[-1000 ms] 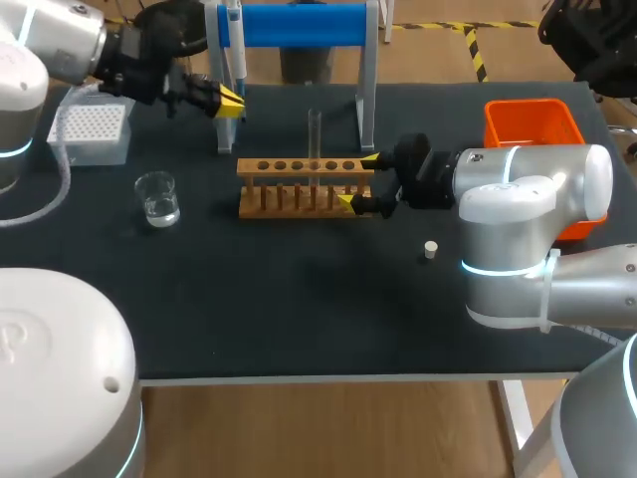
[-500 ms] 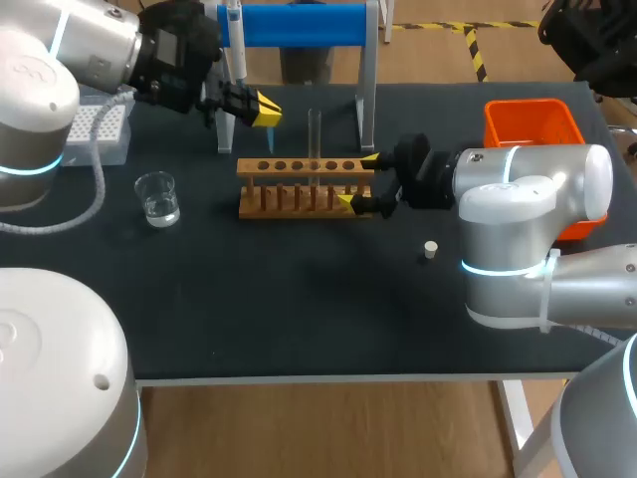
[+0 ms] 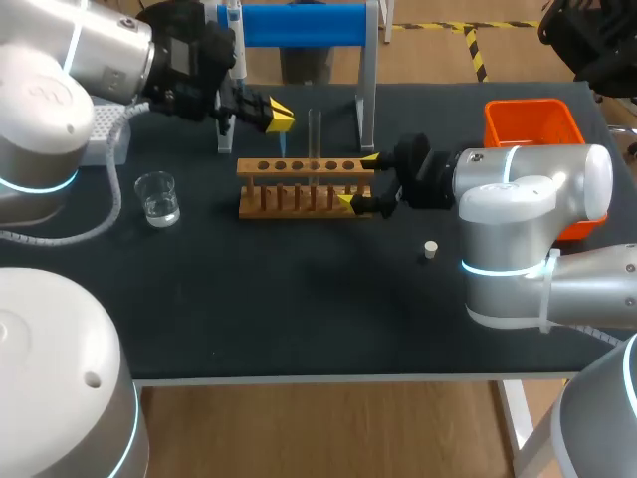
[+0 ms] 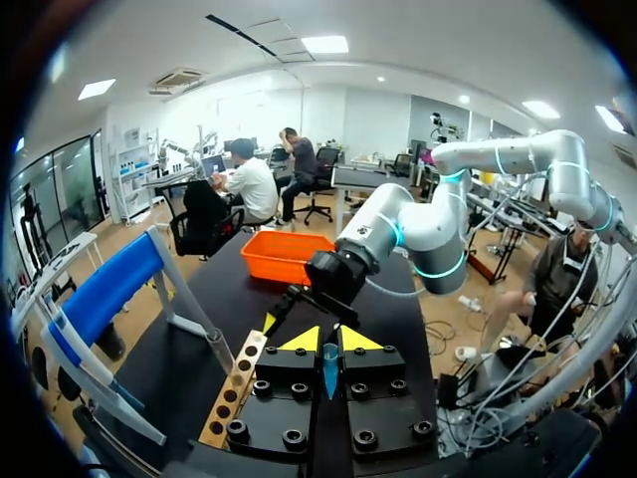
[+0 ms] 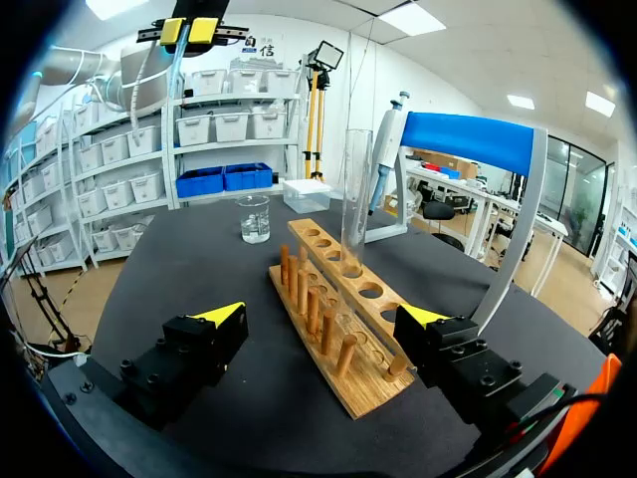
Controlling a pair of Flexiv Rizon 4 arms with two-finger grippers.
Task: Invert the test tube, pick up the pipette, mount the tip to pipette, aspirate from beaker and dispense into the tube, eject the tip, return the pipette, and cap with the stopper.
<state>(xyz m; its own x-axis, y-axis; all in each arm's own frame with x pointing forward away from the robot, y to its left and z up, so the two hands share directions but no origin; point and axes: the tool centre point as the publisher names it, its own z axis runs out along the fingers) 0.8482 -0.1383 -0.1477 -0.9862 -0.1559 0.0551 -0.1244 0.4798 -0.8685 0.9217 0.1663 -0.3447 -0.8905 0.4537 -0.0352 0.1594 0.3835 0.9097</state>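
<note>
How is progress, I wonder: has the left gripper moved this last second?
Yes: in the head view the left gripper shifted right, closer to the test tube in the wooden rack.

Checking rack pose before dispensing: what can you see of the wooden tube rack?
The wooden tube rack is light-brown bare-looking wood: a top board with one row of round holes, a base, and a row of upright pegs along its near side. It sits flat on the black table. One clear test tube stands upright in a hole. The right end effector straddles its right end, fingers open; contact unclear.
</note>
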